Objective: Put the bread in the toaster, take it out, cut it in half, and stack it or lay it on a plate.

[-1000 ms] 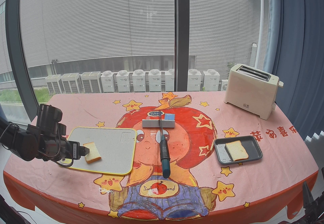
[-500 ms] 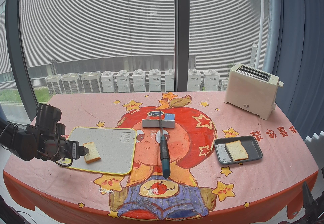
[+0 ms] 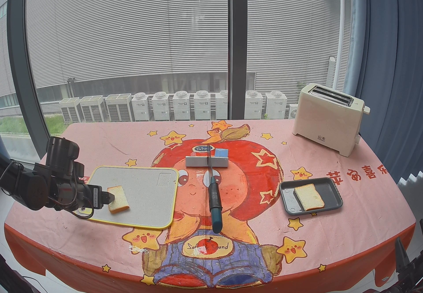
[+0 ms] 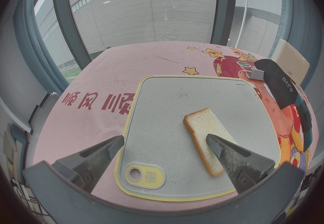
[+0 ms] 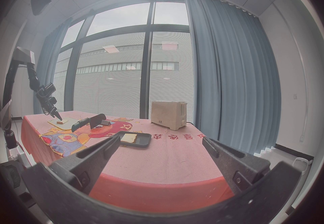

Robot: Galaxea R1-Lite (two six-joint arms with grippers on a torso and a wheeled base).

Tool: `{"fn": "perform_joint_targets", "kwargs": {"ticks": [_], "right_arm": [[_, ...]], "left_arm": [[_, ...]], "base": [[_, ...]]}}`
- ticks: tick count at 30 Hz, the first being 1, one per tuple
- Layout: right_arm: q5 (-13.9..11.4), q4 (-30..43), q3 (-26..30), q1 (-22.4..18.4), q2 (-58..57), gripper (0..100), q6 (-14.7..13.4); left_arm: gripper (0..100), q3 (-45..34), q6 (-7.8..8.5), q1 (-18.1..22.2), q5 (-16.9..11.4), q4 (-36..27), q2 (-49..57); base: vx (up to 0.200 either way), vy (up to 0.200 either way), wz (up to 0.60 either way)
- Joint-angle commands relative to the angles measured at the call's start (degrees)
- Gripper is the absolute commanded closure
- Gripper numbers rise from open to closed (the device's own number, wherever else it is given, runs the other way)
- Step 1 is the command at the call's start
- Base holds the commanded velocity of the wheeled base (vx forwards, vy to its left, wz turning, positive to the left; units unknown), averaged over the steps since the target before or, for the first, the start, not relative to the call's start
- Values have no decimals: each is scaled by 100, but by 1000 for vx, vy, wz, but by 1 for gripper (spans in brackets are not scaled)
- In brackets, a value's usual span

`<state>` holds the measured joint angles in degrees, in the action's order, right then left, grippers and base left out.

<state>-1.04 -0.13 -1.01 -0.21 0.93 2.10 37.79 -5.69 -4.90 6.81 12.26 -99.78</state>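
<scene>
- Counter: everything sits on a loose printed cloth. If I drag an arm across it, the cloth could bunch and shift the lot. The right gripper hangs low off the near right corner, its fingers wide apart and empty, so I see no risk from it there.
- Toaster: it stands at the far right, well apart from the rest, and I expect no trouble from it.
- Board: it lies near left, close to the counter's edge. Pressing sideways on it could slide it over the cloth.
- Plate: it sits near right, with the right half lying flat in it. Dropping the other piece from too high or off-centre could bounce it over the rim or knock this one askew.
- Knife: it lies in the centre, blade on its rest and handle toward me, right across my route from board to plate. A low carry could clip it.
- Left half: it lies on the board's near left part.
- Left gripper: its fingers are apart. One overlaps the slice and the other is out over the board's edge, so the bread isn't centred. Closing now would probably shove it or pinch a corner, and soft bread can tear, squash or drop mid-carry.
</scene>
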Motion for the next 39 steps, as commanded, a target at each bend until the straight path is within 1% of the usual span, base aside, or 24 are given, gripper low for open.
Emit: {"fn": "perform_joint_targets", "kwargs": {"ticks": [1,18,19,39], "right_arm": [[-2,-4,101,3,-93,0,1],[-2,-4,101,3,-93,0,1],[-2,-4,101,3,-93,0,1],[-2,-4,101,3,-93,0,1]], "left_arm": [[0,9,-2,7,4,4,-15],[0,9,-2,7,4,-5,-24],[100,9,-2,7,4,-5,-24],[100,0,7,7,4,13,-77]], "base": [[0,0,0],[0,0,0],[0,0,0],[0,0,0]]}}
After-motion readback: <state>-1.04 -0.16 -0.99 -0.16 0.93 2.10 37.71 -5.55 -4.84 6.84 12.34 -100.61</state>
